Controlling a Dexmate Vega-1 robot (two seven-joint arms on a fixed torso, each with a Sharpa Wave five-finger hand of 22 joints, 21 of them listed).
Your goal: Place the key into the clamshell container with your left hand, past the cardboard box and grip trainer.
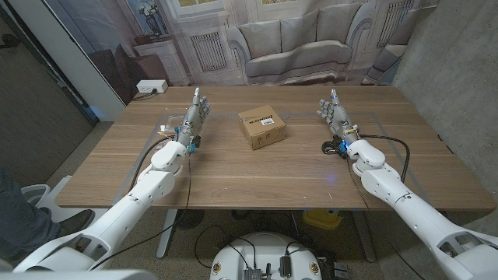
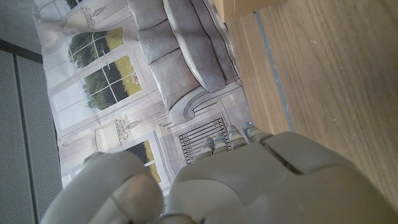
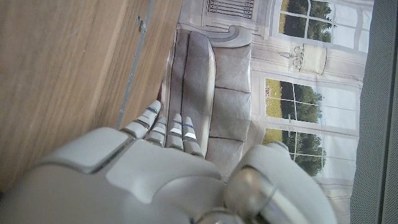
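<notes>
A brown cardboard box (image 1: 262, 127) with a white label stands at the middle of the wooden table (image 1: 257, 171). My left hand (image 1: 196, 113) stands to the left of the box, fingers straight and reaching toward the far edge, with nothing in it. A faint clear shape (image 1: 169, 124), perhaps the clamshell container, lies just left of that hand; its form is hard to tell. My right hand (image 1: 334, 113) stands to the right of the box, fingers also stretched out and empty. In the left wrist view my left hand (image 2: 249, 180) shows from behind, with a corner of the box (image 2: 239, 7) beyond it.
A printed backdrop (image 1: 296, 39) of a sofa and windows hangs behind the table's far edge. A white socket strip (image 1: 152, 85) lies on the far left corner. A person's leg and shoe (image 1: 35, 214) show at the left edge. A thin pale line (image 3: 134, 68) runs across the tabletop.
</notes>
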